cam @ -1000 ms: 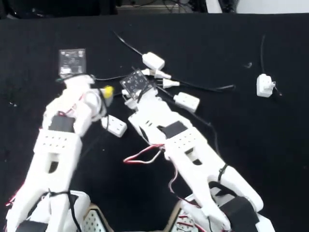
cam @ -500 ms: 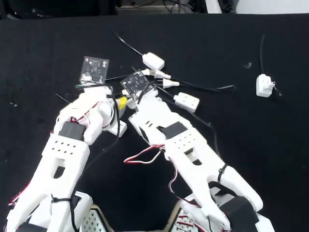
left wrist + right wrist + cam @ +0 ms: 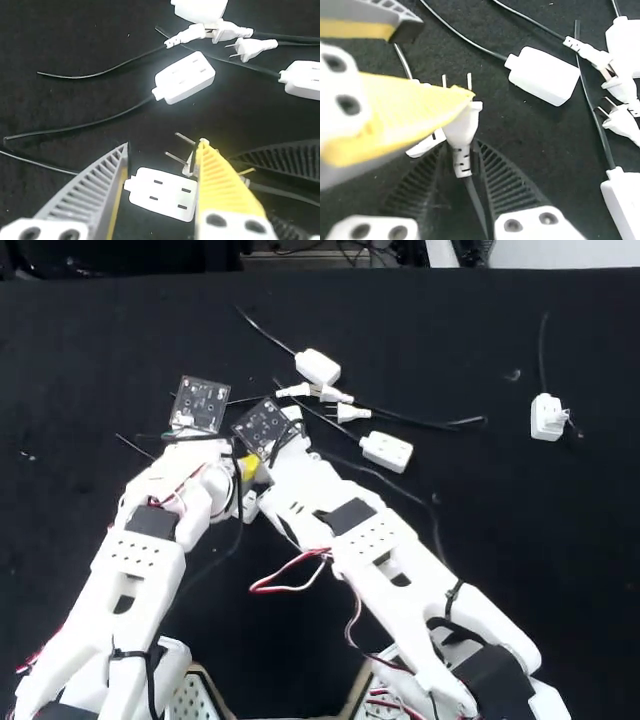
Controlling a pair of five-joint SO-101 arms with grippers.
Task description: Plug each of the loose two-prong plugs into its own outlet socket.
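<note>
Since a moment ago the left arm has swung in toward the middle of the table. The right arm has slid a little to the left. In the high view the two pincers now meet just left of the middle.

The right gripper [image 3: 459,150] has black ridged fingers, and it is clenched on a small white two-prong plug [image 3: 462,122]. The two metal prongs point away from the pincer.

The left gripper [image 3: 164,145] has one grey finger and one yellow finger [image 3: 217,182]. It is released, with its fingers about half open. A flat white outlet socket block [image 3: 160,192] with four slots lies on the black cloth table [image 3: 90,330] between those fingers, low in the left wrist view. The held plug is right at the yellow fingertip; I cannot tell if they touch.

A second white socket block [image 3: 184,77] lies in the middle of the left wrist view. In the high view's upper middle are a loose white plug [image 3: 352,412], a white boxy adapter [image 3: 318,366] and a third white socket block [image 3: 386,450]. Another white adapter [image 3: 548,416] sits alone at the far right.
</note>
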